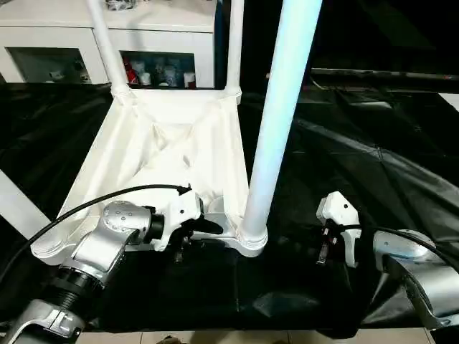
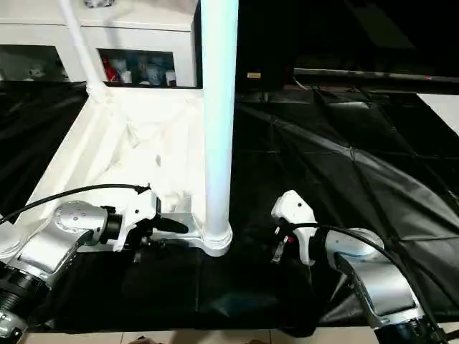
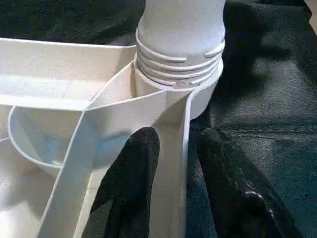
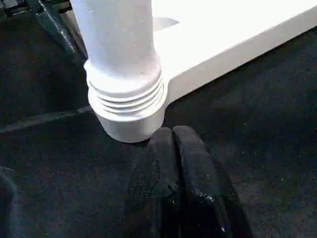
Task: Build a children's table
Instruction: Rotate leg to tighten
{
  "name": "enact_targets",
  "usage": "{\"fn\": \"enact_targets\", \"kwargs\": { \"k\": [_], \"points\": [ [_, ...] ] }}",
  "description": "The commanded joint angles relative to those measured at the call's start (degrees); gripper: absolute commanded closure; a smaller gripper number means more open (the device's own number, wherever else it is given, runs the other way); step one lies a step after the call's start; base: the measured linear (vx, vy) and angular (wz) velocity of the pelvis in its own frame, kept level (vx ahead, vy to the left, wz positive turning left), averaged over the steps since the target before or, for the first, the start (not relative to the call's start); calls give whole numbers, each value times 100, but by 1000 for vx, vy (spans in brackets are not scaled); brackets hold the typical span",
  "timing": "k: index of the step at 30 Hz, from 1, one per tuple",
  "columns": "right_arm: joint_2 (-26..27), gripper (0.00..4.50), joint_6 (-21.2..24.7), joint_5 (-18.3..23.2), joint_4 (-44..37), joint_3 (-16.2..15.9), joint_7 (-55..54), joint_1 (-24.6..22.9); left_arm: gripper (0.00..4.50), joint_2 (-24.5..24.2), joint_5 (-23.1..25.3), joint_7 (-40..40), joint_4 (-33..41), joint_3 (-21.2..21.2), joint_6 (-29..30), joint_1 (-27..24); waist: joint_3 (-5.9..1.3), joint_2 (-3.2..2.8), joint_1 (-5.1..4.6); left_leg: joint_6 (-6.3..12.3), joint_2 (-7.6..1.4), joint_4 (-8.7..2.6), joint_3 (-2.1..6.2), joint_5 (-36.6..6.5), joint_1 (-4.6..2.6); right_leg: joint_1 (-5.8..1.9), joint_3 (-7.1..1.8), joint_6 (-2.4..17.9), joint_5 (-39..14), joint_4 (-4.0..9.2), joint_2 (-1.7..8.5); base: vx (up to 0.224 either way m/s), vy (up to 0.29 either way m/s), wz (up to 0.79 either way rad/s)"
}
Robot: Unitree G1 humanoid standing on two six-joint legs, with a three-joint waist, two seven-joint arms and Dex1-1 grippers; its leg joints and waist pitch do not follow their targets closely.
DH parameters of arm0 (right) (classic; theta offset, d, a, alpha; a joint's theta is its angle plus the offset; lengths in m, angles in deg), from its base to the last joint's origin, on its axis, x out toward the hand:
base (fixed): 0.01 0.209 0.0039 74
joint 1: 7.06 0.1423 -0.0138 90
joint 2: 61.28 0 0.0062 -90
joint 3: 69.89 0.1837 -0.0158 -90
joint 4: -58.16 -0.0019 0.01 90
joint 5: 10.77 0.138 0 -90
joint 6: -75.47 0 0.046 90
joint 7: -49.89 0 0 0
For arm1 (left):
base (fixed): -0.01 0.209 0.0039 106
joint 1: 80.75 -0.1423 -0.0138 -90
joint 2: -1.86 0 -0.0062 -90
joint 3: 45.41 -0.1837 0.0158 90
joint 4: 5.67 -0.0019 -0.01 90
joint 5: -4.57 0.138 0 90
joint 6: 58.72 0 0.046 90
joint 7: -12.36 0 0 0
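Upside down on the black-covered counter (image 1: 401, 179): the children's table (image 1: 165, 143), rimmed top facing down with its ribbed underside showing. Three legs standing in corner sockets — two at the far corners (image 1: 107, 50) (image 1: 235, 43), one tall leg (image 1: 276, 122) in the near corner socket (image 1: 251, 240) on the robot's right side of the top, threads showing at the collar (image 3: 181, 54). Another white leg (image 1: 14, 204) crossing the head view's left edge. Left gripper (image 1: 204, 228) at the near rim, right beside that socket; jaws straddling the rim wall, one black finger (image 3: 131, 168) inside the top, the other (image 3: 228, 183) outside over the black cover, closing on the rim (image 3: 173, 163) between them. Right gripper (image 1: 323, 251) low over the counter, just beside the same socket on its outer side, jaws pressed together, tips (image 4: 173, 144) close to the socket's base without clear contact. White shelving (image 1: 143, 29) behind the counter.
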State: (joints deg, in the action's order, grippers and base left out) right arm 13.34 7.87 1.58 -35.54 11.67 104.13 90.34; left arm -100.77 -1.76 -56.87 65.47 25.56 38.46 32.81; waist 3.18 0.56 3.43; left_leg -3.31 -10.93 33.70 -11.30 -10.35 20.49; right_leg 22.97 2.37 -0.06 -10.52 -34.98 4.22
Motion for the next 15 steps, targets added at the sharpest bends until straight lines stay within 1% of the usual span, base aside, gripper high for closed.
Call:
{"fn": "enact_targets", "kwargs": {
  "k": [1, 2, 3, 5, 7, 10, 13, 15],
  "points": [
    [-98, 450, 59, -13, -82, -3, 12, 11, 320, -96, 130, -90, -111, -104, 55, 87, -312, -6, 24, -36, -210, -429, 153, -1898, -61, -186, -231, 852, -2342, 548, 353, 0, 0, 0],
    [-103, 450, 51, -18, -71, -4, 13, 18, 320, -112, 150, -113, -128, -118, 52, 101, -312, -9, 26, -34, -213, -431, 155, -1886, -62, -187, -229, 854, -2326, 542, 351, 0, 0, 0],
    [-111, 450, 48, -20, -76, -6, 17, 15, 326, -135, 174, -152, -129, -147, 50, 109, -315, -31, 26, -37, -213, -428, 150, -1883, -69, -179, -233, 878, -2275, 547, 352, 0, 0, 0],
    [-118, 450, 37, -27, -75, -13, 19, 16, 352, -164, 211, -211, -135, -194, 59, 123, -318, -26, 32, -34, -214, -428, 149, -1886, -69, -183, -234, 914, -2207, 537, 352, 0, 0, 0],
    [-122, 450, 27, -34, -70, -20, 21, 21, 358, -181, 246, -233, -142, -224, 55, 136, -322, -25, 28, -34, -217, -429, 149, -1851, -61, -196, -231, 952, -2112, 520, 351, 0, 0, 0],
    [-123, 450, 14, -37, -60, -37, 16, 38, 392, -191, 272, -267, -131, -247, 80, 148, -323, -16, 28, -18, -215, -421, 141, -1806, -60, -197, -235, 982, -2078, 515, 354, 0, 0, 0],
    [-123, 450, 0, -26, -45, -47, 17, 69, 400, -126, 204, -282, -144, -181, 119, 190, -321, -21, 29, -15, -215, -420, 139, -1805, -62, -197, -233, 990, -2097, 519, 355, 0, 0, 0],
    [-125, 450, -12, -24, -44, -49, 22, 68, 428, -93, 133, -293, -137, -144, 152, 193, -320, -19, 28, -18, -213, -418, 139, -1816, -64, -196, -233, 988, -2123, 521, 353, 0, 0, 0]
  ]
}}
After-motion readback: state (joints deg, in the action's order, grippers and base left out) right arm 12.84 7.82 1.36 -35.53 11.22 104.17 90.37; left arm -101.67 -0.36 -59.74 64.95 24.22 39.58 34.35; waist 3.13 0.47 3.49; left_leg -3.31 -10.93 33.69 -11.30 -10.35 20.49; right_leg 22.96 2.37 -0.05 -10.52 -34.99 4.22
